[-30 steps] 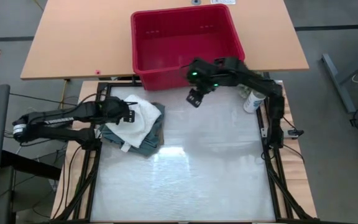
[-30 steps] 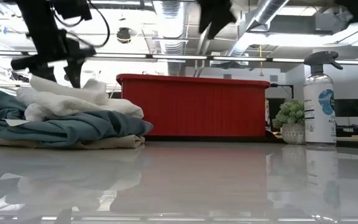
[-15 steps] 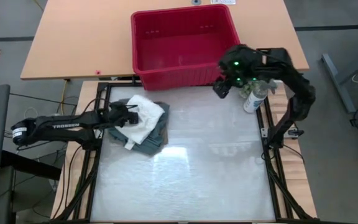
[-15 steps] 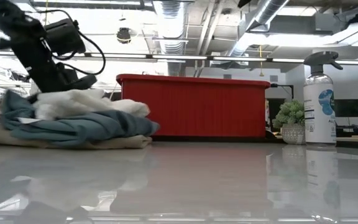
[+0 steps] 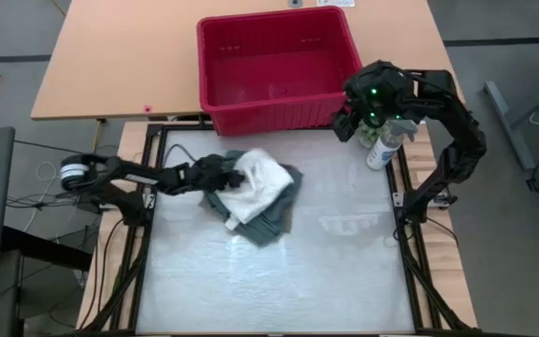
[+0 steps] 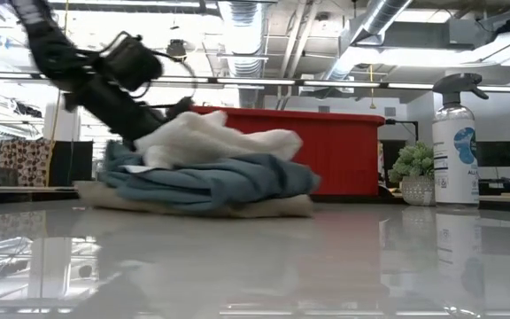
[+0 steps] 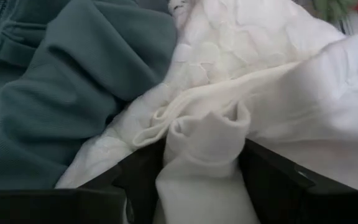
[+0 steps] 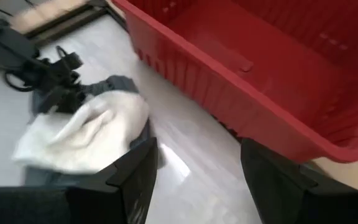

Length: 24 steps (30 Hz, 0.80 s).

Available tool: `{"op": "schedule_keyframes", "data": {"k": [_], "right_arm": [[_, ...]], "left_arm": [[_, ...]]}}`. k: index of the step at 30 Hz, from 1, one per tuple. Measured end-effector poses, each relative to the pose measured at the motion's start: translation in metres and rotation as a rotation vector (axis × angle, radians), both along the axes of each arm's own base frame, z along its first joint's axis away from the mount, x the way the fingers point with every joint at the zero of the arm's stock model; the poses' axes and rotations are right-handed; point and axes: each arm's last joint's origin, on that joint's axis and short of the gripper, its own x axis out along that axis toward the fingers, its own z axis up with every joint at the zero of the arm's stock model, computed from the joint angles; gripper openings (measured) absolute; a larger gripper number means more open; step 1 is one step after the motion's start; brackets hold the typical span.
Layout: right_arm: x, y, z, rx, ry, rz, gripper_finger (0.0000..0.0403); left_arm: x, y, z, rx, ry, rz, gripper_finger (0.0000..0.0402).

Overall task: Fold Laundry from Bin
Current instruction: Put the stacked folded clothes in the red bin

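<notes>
The left arm is stretching low across the surface (image 5: 344, 271), its hand (image 5: 225, 178) pinching a fold of the white garment (image 5: 260, 178) between its fingers (image 7: 138, 177). The laundry (image 6: 211, 182) is lying in a pile near the middle, white on top of teal and beige. The right arm is hovering raised beside the red bin (image 5: 279, 65), its hand (image 5: 348, 124) open and holding nothing.

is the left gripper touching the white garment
Touching. The left wrist view shows the left gripper with a fold of the white garment bunched between its fingers, pressed against both.
</notes>
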Motion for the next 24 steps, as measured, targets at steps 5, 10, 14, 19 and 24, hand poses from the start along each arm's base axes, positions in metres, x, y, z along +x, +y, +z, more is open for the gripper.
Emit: {"op": "schedule_keyframes", "data": {"k": [5,10,14,19,24], "right_arm": [[0.003,-0.002,-0.006,-0.035,0.04,-0.047,0.0255],[-0.005,0.001,-0.009,0.035,-0.01,-0.113,0.0255],[-0.011,0.006,-0.027,0.13,-0.018,-0.212,0.0255],[-0.012,0.033,-0.07,0.246,-0.07,-0.279,0.0255],[0.001,0.058,-0.125,0.367,-0.297,-0.281,0.0255]], "left_arm": [[0.043,0.012,0.032,0.05,-0.065,-0.166,0.0203],[0.07,0.023,0.082,0.133,-0.055,-0.314,0.0203],[0.079,0.027,0.112,0.199,0.042,-0.376,0.0204],[0.081,0.031,0.146,0.205,0.078,-0.389,0.0204],[0.057,0.033,0.198,0.269,-0.002,-0.43,0.0204]]}}
